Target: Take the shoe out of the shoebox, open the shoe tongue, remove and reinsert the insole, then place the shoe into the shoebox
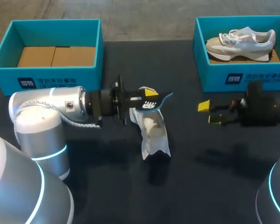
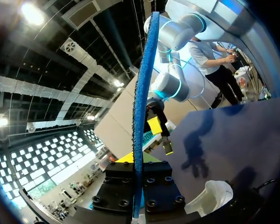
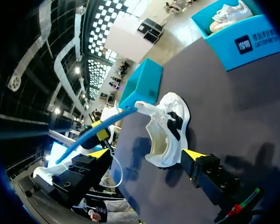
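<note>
A white shoe point(image 1: 154, 133) lies on the dark table point(image 1: 214, 186) near the middle, its opening facing my left gripper. In the right wrist view the shoe point(image 3: 170, 126) lies just ahead of the fingers. My left gripper point(image 1: 145, 99) hovers above the shoe's near end, shut on a blue insole point(image 1: 153, 101) with a black top. From the left wrist the insole point(image 2: 140, 102) shows edge-on, rising from between the fingers of the left gripper point(image 2: 137, 162). My right gripper point(image 1: 209, 113) stands open to the shoe's right, empty, its yellow tips point(image 3: 193, 156) wide apart.
A teal shoebox point(image 1: 51, 79) with a cardboard floor stands at the back left. A second teal shoebox point(image 1: 242, 77) at the back right holds another white and grey shoe point(image 1: 242, 41). The table's front half is bare.
</note>
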`<state>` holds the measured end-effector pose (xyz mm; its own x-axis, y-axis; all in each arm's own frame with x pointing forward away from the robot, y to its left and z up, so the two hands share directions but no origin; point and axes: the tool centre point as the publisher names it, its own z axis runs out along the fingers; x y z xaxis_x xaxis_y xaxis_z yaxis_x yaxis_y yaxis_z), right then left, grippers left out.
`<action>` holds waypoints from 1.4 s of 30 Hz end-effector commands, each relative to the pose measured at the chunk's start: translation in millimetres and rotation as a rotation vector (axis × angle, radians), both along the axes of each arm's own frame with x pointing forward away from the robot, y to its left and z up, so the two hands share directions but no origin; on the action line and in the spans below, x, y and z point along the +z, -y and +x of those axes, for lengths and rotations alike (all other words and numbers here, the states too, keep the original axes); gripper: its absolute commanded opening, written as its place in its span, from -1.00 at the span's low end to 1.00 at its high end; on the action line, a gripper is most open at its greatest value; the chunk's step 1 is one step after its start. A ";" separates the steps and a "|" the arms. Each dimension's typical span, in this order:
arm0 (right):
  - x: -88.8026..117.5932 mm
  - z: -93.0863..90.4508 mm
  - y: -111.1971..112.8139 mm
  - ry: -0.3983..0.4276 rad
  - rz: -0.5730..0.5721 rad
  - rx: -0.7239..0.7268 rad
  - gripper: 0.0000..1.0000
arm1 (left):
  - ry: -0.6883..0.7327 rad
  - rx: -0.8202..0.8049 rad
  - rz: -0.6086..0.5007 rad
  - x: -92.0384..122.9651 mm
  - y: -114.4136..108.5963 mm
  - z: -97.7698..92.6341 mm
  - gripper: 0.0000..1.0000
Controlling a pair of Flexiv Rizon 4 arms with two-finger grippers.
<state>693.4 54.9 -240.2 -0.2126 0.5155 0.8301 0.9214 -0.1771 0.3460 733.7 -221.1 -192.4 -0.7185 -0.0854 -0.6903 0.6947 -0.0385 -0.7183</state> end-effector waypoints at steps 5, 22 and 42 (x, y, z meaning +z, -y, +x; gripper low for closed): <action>-32.2 3.0 -33.2 -0.006 -0.019 0.042 1.00 | -0.051 -0.011 -0.053 -9.8 -1.1 -5.8 -1.00; -53.4 -41.0 -50.1 -0.080 -0.105 0.179 1.00 | -0.171 0.001 -0.039 -27.3 -18.4 -25.8 -1.00; -60.2 -39.3 -48.2 0.137 -0.227 0.159 1.00 | -0.227 0.003 -0.027 -47.2 -25.5 -28.4 -1.00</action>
